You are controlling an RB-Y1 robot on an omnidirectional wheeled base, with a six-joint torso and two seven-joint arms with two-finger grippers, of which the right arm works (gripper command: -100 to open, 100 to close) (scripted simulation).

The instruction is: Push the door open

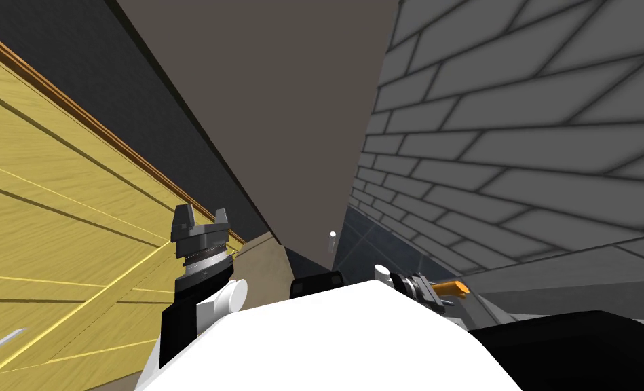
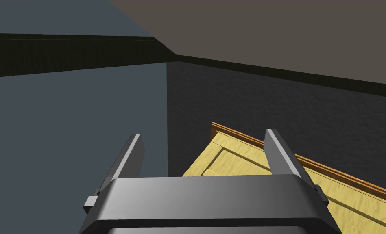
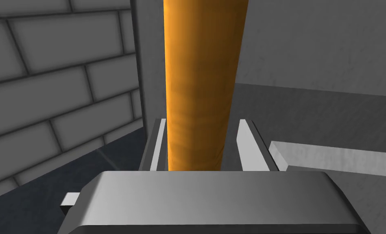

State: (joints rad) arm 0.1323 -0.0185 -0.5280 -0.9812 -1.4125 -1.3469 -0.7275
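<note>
Two blade fingers of the right gripper (image 3: 202,124) are closed in on the orange handle (image 3: 202,73), a round bar that runs up between them. One blade lies against it and the other stands a hair off. In the head view this grip sits at about 5 o'clock from the middle. The plain grey door (image 1: 558,271) that carries the handle lies at 3 o'clock of it, under the grey brick wall (image 1: 517,102).

At about 8 o'clock in the same view the left gripper (image 1: 200,216) hangs raised with its fingers spread wide and nothing between them. It is beside a yellow wooden panel (image 1: 55,203) with a brown edge and touches nothing.

I judge the grasp made and the push itself the step in hand. How far the door stands ajar I cannot tell.

The next move likely calls for the right arm to press forward through the handle, following the door's swing so the bar does not slip from the pinch, with the left arm kept clear of the panel.
</note>
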